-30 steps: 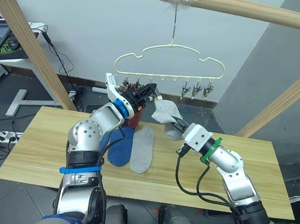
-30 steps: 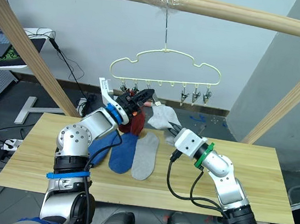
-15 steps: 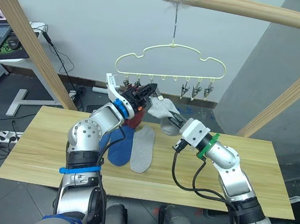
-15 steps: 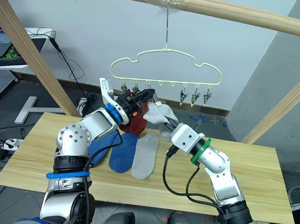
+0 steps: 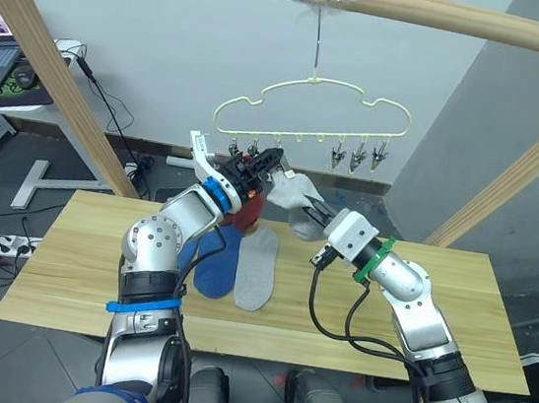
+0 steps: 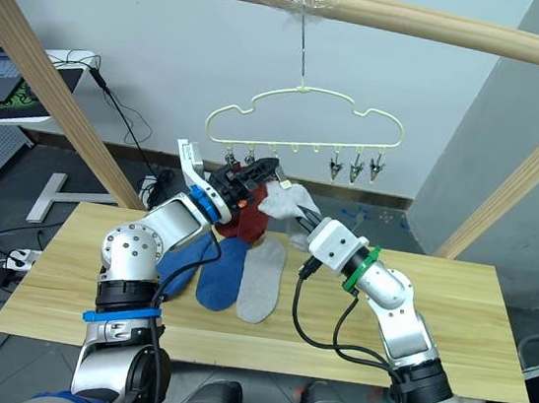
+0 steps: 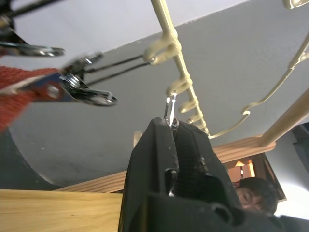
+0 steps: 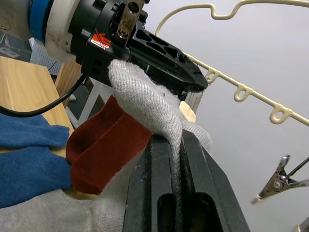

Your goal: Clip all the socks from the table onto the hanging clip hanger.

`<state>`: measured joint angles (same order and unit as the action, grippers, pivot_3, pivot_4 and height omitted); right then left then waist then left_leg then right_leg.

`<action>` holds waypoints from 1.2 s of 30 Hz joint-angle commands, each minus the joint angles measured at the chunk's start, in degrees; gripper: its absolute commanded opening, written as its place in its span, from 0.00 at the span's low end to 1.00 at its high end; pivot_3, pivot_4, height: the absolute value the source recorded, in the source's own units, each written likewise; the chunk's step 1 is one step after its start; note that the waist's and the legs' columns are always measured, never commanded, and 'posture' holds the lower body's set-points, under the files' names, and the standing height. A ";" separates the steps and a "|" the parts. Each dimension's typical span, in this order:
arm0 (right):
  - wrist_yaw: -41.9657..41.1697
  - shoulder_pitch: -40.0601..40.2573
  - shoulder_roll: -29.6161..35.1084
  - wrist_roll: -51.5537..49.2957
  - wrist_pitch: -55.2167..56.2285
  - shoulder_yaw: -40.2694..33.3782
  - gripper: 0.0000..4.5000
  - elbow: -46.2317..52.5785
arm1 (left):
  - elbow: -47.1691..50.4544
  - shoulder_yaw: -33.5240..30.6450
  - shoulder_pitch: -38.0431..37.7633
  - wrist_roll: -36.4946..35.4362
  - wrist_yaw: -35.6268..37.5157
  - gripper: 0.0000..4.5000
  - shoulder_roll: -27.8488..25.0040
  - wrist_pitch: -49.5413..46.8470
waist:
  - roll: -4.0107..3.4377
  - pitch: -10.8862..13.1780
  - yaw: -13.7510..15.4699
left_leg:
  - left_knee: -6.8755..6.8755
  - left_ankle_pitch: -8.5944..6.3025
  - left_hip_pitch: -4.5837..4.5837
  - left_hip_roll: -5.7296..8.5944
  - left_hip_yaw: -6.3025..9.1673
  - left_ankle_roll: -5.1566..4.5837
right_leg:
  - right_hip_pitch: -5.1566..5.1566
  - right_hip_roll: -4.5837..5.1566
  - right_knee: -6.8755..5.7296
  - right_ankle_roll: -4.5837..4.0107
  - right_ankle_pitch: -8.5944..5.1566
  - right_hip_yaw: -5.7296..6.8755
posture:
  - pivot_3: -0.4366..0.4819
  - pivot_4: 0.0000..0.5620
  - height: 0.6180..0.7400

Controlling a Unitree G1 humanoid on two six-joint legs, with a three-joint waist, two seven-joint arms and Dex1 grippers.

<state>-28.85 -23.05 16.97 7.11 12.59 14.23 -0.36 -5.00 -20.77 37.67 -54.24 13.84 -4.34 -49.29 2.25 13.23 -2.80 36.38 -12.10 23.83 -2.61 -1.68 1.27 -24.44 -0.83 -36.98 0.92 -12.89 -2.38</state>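
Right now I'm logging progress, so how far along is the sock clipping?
Done: two rust red socks hang clipped. In hand: the right end effector holds a light grey sock up to the clip hanger, while the left end effector pinches a clip. Left: two blue socks and a grey sock on the table.

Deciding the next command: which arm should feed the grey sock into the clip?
Right. The right gripper is shut on the grey sock, beside the left gripper, which is shut on a clip of the clip hanger.

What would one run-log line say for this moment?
left gripper: shut on clip | right gripper: shut on grey sock, beside that clip | two red socks: hanging | table: blue and grey socks
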 commanded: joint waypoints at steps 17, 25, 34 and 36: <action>-0.03 -2.24 -3.08 -3.79 -4.03 -1.16 0.12 -2.18 | 17.43 -2.97 -9.28 -14.17 -4.72 1.00 -10.32 -9.11 | 0.01 -0.01 0.22 | 0.00 0.00 0.01 -0.09 0.10 0.01 | 0.00 0.03 -0.06 -0.01 0.00 -0.06 | 0.49 0.35 1.00; -3.39 -0.49 -3.28 -8.13 -14.82 -1.69 0.74 0.73 | 24.99 4.01 -14.79 -5.90 -2.79 1.00 -18.22 -7.12 | 0.01 -0.02 1.34 | 0.00 0.01 0.01 -0.10 0.08 0.02 | 0.00 0.14 -0.06 -0.03 0.00 -0.03 | 0.52 0.34 1.00; 4.73 4.61 -6.82 -14.07 -35.48 -8.66 1.00 14.66 | 30.69 13.13 -21.23 14.41 2.51 1.00 -27.38 5.73 | 0.03 -0.06 1.64 | -0.06 0.01 0.04 -0.12 0.08 0.02 | -0.12 0.46 -0.09 -0.03 -0.02 -0.06 | 0.53 0.33 1.00; 7.40 4.42 -8.56 -15.25 -38.66 -10.17 1.00 17.51 | 30.68 13.97 -22.09 15.93 9.00 1.00 -29.19 9.88 | 0.02 -0.08 1.60 | -0.06 0.01 0.05 -0.11 0.03 0.02 | -0.19 0.44 -0.12 -0.04 -0.01 -0.04 | 0.53 0.33 1.00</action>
<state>-23.47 -18.06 9.26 -6.21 -24.10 5.50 13.02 24.14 -6.78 15.57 -39.45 18.34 -32.59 -43.53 2.27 13.15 -1.20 36.32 -12.09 23.88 -2.71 -1.67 1.29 -24.65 -0.39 -37.10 0.87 -12.90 -2.40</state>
